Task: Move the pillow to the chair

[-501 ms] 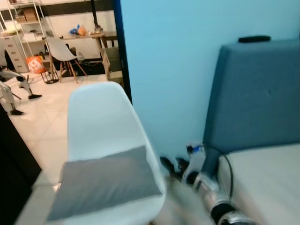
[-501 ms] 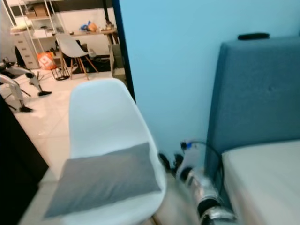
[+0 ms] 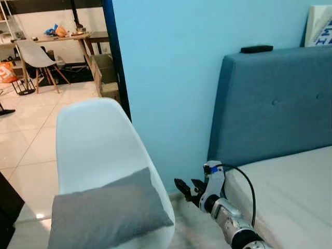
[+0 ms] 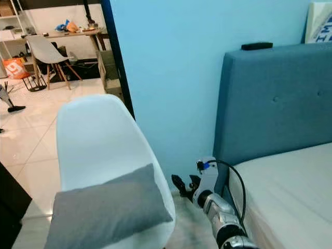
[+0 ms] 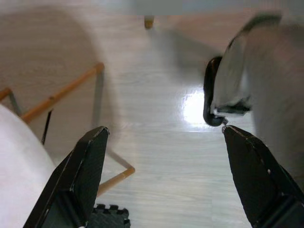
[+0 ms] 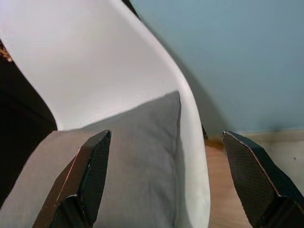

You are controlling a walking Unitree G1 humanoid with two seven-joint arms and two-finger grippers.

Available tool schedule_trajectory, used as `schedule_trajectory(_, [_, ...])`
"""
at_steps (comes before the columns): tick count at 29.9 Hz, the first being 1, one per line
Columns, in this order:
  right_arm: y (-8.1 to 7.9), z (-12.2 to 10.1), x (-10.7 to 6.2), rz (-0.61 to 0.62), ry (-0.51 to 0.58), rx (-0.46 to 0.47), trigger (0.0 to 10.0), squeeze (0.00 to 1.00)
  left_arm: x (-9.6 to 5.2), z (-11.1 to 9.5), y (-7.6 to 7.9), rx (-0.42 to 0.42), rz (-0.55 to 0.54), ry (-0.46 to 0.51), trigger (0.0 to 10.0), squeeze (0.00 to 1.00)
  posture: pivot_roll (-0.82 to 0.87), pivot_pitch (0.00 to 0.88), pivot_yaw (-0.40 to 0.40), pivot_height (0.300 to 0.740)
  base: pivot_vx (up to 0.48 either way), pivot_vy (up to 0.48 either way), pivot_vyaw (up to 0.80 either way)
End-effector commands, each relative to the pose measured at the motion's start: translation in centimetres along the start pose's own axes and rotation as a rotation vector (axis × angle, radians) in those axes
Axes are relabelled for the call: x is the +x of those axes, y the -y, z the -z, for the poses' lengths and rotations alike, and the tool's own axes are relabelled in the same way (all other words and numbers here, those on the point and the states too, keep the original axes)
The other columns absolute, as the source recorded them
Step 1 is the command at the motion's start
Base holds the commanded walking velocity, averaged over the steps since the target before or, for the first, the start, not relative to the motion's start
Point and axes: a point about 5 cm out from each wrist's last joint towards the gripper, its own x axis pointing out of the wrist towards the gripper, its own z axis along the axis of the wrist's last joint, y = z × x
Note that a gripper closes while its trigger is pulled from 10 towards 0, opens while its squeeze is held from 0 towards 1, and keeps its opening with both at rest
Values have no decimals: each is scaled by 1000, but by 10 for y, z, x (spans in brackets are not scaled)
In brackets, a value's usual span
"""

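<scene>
A grey pillow (image 3: 104,210) lies flat on the seat of a white shell chair (image 3: 93,145) in front of me. My right gripper (image 3: 188,187) hangs low just off the chair's right edge, open, holding nothing and apart from the pillow. In the right wrist view, the right gripper (image 6: 165,136) points at the pillow (image 6: 123,161) and the chair's rim (image 6: 194,142), fingers spread wide. My left gripper (image 5: 165,129) is open over pale floor, with wooden chair legs (image 5: 61,95) below it.
A light blue wall (image 3: 171,78) stands behind the chair. A blue headboard (image 3: 275,104) and bed mattress (image 3: 295,187) lie to the right. A dark door frame (image 3: 115,57) opens to a tiled room holding another white chair (image 3: 33,54) and a desk (image 3: 62,36). Dark furniture (image 3: 8,207) sits at lower left.
The camera has swung to the right, so chair and bed sit further left in the picture. The right arm, blurred before, is now sharp and slightly further from the chair's edge.
</scene>
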Motion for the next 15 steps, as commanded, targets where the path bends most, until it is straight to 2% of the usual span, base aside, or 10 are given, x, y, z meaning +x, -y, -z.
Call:
schedule_trajectory(1, [-2, 7, 0, 1, -34, 4, 10000, 0, 0, 3, 7, 16, 31, -9, 10000, 0, -51, 44, -10, 720, 0, 0, 0])
schedule_trajectory(6, [0, 18, -3, 31, -81, 8, 10000, 0, 0, 2, 6, 16, 32, -6, 10000, 0, -50, 42, -11, 740, 0, 0, 0])
schedule_trajectory(10, [11, 44, -18, 112, -186, 3, 10000, 0, 0, 0, 7, 17, 36, -1, 10000, 0, -51, 40, -8, 740, 0, 0, 0])
schedule_trajectory(11, [11, 44, -18, 112, -186, 3, 10000, 0, 0, 0, 7, 17, 36, -1, 10000, 0, -51, 40, -8, 740, 0, 0, 0])
schedule_trajectory(12, [17, 58, -26, 161, -250, -16, 10000, 0, 0, 0, 8, 18, 38, 0, 10000, 0, -51, 40, -8, 740, 0, 0, 0])
schedule_trajectory(13, [17, 58, -26, 161, -250, -16, 10000, 0, 0, 0, 8, 18, 38, 0, 10000, 0, -51, 40, -8, 740, 0, 0, 0])
schedule_trajectory(14, [21, 66, -33, 191, -296, -45, 10000, 0, 0, -1, 8, 18, 39, 1, 10000, 0, -52, 40, -7, 740, 0, 0, 0])
schedule_trajectory(15, [27, 78, -42, 237, -365, -119, 10000, 0, 0, -1, 8, 19, 40, 2, 10000, 0, -53, 38, -7, 740, 0, 0, 0])
